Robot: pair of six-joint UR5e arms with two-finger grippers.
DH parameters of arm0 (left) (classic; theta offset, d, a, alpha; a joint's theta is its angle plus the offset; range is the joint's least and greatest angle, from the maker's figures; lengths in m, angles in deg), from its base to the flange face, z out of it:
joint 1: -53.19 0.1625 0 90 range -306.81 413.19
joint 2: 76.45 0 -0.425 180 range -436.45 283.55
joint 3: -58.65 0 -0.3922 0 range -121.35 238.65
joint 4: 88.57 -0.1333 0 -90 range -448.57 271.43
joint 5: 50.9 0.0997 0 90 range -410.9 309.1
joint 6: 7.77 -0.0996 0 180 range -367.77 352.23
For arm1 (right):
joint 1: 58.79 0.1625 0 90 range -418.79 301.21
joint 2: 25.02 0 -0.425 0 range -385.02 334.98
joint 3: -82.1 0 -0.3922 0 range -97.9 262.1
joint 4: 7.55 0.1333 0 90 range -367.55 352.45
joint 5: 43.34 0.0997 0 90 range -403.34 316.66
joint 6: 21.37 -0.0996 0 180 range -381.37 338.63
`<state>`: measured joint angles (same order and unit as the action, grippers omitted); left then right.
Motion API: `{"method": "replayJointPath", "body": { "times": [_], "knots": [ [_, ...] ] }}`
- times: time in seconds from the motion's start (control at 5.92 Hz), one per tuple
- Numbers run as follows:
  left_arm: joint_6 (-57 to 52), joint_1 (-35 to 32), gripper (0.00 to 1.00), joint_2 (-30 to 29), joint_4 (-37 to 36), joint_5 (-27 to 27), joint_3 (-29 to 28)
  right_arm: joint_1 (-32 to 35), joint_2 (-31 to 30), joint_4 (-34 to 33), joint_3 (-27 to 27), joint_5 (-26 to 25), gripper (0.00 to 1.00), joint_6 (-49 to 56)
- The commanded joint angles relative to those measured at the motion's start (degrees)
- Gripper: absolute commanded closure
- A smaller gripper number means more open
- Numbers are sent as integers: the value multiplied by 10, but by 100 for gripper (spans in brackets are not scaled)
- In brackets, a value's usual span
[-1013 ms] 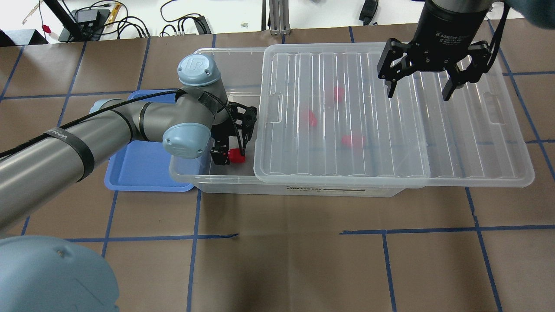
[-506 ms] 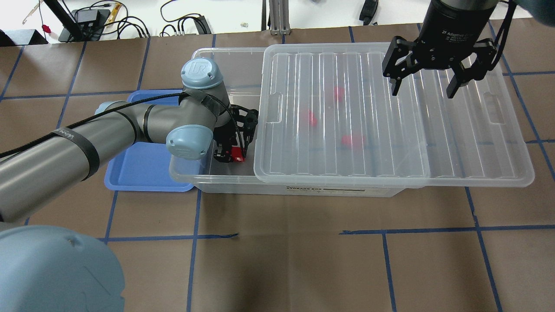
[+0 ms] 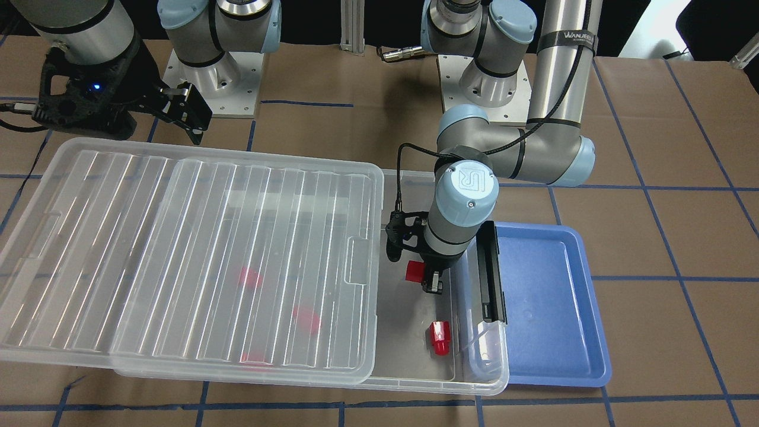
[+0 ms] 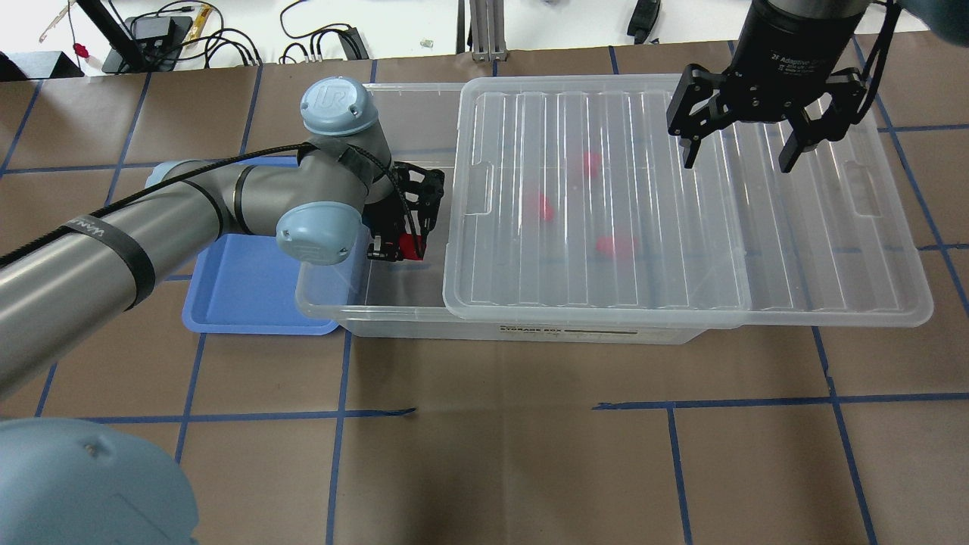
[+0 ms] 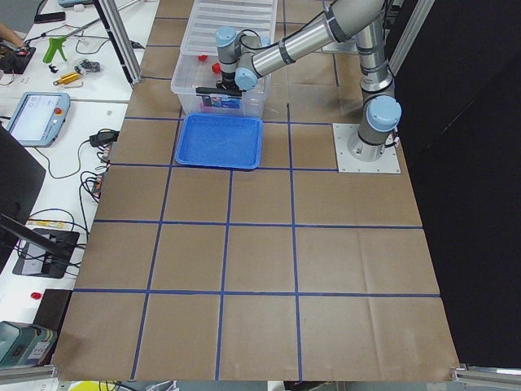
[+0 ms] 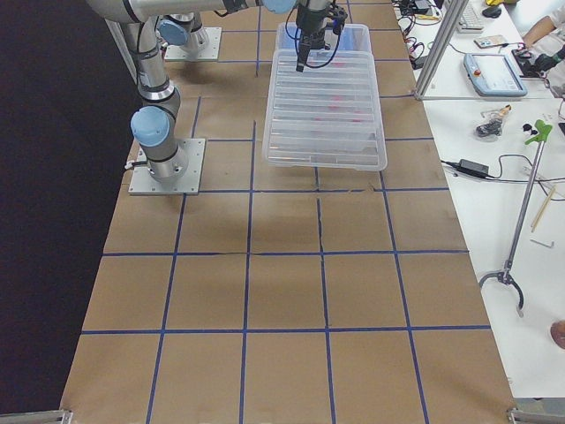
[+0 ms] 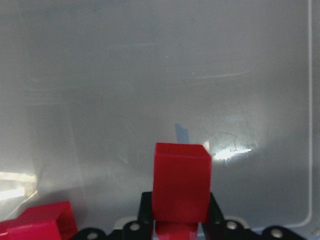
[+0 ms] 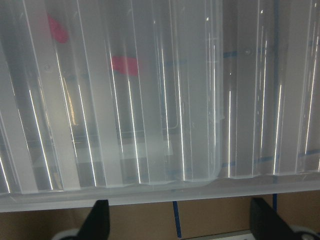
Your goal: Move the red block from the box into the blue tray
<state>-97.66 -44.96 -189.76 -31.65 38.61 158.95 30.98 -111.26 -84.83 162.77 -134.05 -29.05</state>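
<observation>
My left gripper (image 4: 397,250) is shut on a red block (image 4: 411,247) and holds it above the floor of the box (image 4: 394,318), in its uncovered left end. The left wrist view shows the block (image 7: 181,187) upright between the fingers. The front-facing view shows it (image 3: 413,271) clear of the floor. A second red block (image 3: 439,339) lies loose on the box floor. The blue tray (image 4: 250,288) lies beside the box's left end, under my left arm. My right gripper (image 4: 738,163) is open and empty, hovering over the lid (image 4: 681,227).
The ribbed clear lid is slid to the right and covers most of the box. Three more red blocks show blurred beneath it, one of them (image 4: 617,246) near the middle. A black latch clip (image 3: 491,270) stands on the box end next to the tray.
My left gripper has risen and drawn back from the box's near wall with the red block in it. My right gripper shifted slightly right and stays open.
</observation>
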Motion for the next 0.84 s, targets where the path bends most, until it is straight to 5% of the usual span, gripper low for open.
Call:
{"method": "replayJointPath", "body": {
  "times": [0.0, 0.17, 0.68],
  "knots": [
    [3, 2, 96, 65, 147, 1, -76, 0, -1, -4, -7, 3, 0, -4],
    [5, 2, 96, 94, 225, 0, -118, -2, -1, -5, -7, -2, 0, -4],
    [-58, 156, 95, 132, 234, -2, -86, -124, -3, -4, -14, -44, 0, 90]
  ]
}}
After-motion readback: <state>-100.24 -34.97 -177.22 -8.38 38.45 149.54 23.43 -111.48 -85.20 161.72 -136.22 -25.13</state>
